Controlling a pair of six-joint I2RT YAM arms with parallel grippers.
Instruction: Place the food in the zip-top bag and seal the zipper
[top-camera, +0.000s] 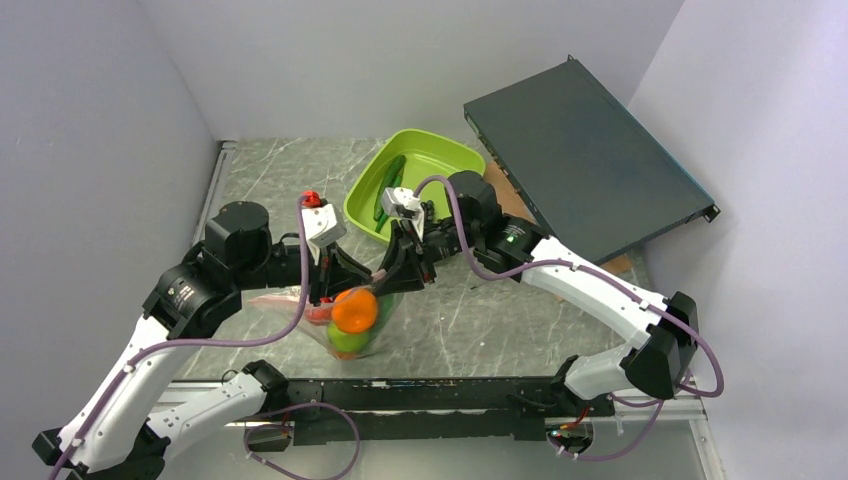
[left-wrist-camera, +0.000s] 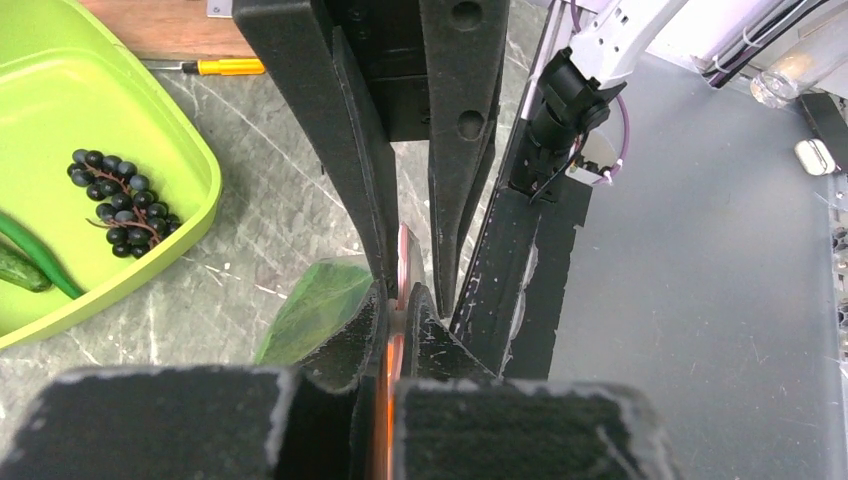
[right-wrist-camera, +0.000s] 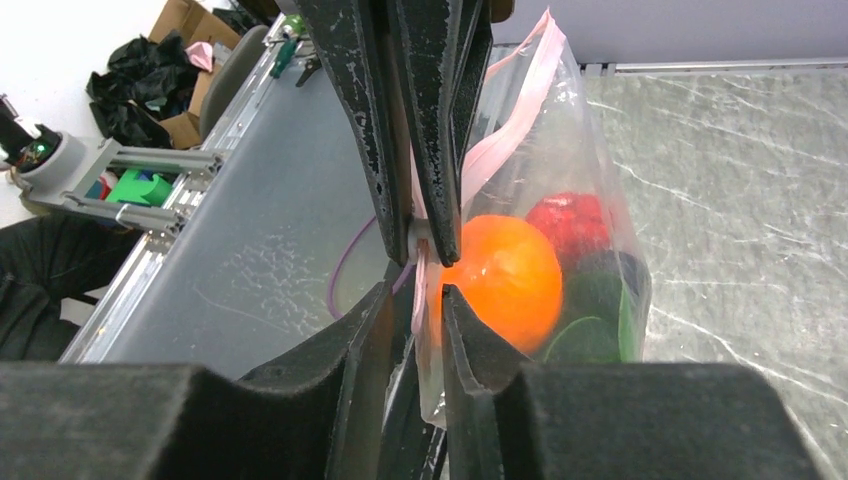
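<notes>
The zip-top bag hangs below both grippers, which meet at its mouth. Inside it I see an orange, a red pepper and a green apple. My left gripper is shut on the pink zipper. My right gripper faces it, its jaws slightly apart with the zipper hanging loose between them. In the top view the left gripper and right gripper nearly touch tip to tip. Dark grapes and a cucumber lie in the tray.
The lime-green tray sits behind the grippers. A large black flat box leans at the back right. An orange-handled screwdriver lies to the right of the tray. Grey walls close in left, back and right.
</notes>
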